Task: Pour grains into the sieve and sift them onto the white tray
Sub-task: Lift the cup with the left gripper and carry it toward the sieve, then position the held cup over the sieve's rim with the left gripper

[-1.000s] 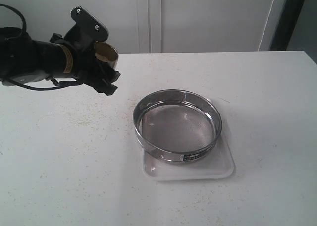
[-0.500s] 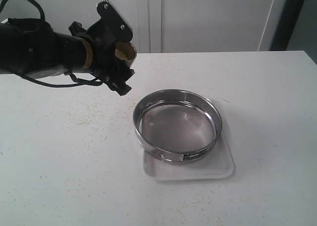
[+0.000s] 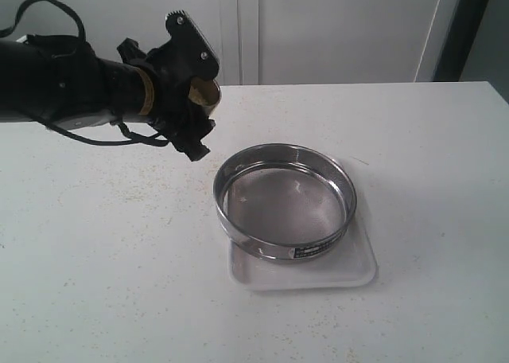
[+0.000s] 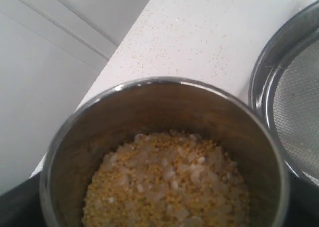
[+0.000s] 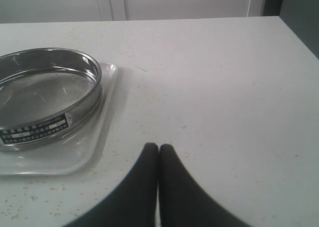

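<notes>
Around the sieve (image 3: 285, 202), scattered specks (image 4: 199, 38) on tabletop (image 3: 429, 140)

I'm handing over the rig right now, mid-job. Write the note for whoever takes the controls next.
The left gripper is shut on the steel cup, held in the air beside the sieve, not yet over its mesh.
The right gripper is shut and empty, off to the side of the white tray.
The grains are in the cup; the sieve sits on the white tray, its mesh bare.
Done: cup picked up, near the sieve.
Left: carry the cup over the sieve, pour, sift onto the tray.
</notes>
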`<state>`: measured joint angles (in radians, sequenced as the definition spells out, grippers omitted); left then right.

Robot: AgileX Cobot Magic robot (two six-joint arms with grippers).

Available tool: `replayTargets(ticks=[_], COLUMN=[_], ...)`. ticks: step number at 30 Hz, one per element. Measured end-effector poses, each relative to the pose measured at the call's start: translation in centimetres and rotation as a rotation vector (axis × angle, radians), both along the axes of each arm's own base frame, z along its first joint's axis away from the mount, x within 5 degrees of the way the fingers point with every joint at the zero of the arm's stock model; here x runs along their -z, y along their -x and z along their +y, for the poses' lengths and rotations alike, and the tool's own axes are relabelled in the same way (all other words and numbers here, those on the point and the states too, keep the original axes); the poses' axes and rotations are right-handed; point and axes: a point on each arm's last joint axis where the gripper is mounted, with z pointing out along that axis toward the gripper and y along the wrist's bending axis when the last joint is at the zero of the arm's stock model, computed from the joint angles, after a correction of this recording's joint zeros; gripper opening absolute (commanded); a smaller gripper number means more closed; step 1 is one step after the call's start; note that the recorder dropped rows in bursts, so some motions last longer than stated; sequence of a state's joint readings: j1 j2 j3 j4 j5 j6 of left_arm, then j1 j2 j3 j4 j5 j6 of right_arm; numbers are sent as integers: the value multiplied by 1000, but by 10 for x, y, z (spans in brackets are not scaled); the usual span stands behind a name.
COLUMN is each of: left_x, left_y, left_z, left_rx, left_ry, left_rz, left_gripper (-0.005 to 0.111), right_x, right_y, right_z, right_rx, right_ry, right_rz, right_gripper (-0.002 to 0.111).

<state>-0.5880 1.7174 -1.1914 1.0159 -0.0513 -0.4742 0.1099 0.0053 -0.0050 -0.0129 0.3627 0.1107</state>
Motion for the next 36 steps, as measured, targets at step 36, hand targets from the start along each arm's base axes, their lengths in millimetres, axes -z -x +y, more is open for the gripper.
replayTargets(ticks=[36], left_x=[34], left_y=[1], left_z=[-72], left_rx=[236], left_ry=[-431], left_rz=[-115], left_gripper=[0], right_x=[0], right_y=[0], right_z=[0], right_rx=[0], right_ry=[0], right_rz=[0], right_gripper=[0])
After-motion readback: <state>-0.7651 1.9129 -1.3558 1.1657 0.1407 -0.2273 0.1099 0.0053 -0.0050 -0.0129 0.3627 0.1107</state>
